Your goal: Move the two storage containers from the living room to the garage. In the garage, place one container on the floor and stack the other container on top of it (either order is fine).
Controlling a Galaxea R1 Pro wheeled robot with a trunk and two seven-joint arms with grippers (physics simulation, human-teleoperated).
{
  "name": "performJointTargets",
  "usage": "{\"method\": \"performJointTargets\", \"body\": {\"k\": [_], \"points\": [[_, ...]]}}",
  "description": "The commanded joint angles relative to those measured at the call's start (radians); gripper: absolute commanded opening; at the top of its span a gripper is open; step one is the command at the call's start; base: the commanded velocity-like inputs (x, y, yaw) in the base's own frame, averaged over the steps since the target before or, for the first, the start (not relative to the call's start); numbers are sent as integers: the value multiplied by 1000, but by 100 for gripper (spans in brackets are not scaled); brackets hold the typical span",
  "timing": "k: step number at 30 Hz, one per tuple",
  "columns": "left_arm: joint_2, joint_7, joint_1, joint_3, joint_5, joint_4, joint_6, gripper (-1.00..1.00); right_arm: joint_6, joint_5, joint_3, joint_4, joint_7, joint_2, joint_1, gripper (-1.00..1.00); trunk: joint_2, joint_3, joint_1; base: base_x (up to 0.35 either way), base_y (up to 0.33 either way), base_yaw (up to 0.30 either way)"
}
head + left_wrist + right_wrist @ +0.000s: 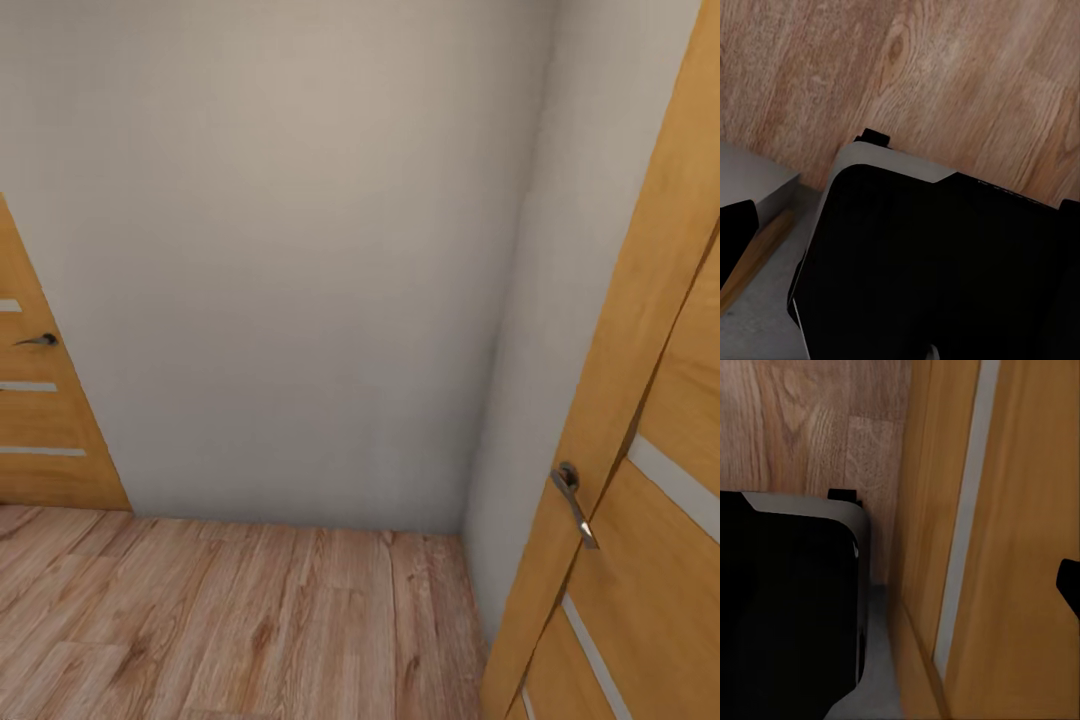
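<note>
Robot faces a plain white wall [300, 250] in a corner; light wood-plank floor [230, 620] below. Wooden panel door [640, 450] at right with metal handle [573, 500]; second door [40, 420] at left. Storage containers out of sight. Cannot tell either gripper's state.

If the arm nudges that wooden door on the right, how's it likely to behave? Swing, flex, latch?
The right door looks like a rigid wood panel, so it would likely swing as one piece, not flex. It stands angled off the wall, probably unlatched. Its lever handle looks smooth metal, perhaps slippery.
</note>
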Motion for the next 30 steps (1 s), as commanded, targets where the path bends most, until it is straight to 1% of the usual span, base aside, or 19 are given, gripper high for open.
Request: {"method": "performJointTargets", "body": {"k": [1,8,14,22,30], "points": [[0,2,-1,7,1,1,-3,100,-6,-9,8,3,0,0,-1,100,-1,-1,1,74,0,69],[-2,2,-1,7,2,1,-3,100,-5,-9,8,3,0,0,-1,100,-1,-1,1,32,9,17],[-2,2,-1,7,1,1,-3,100,-4,-9,8,3,0,0,-1,100,-1,-1,1,155,138,1],[-2,2,-1,7,3,1,-3,100,-3,-9,8,3,0,0,-1,100,-1,-1,1,27,17,0],[0,2,-1,7,1,1,-3,100,2,-9,8,3,0,2,-1,100,-1,-1,1,259,1,0]]}}
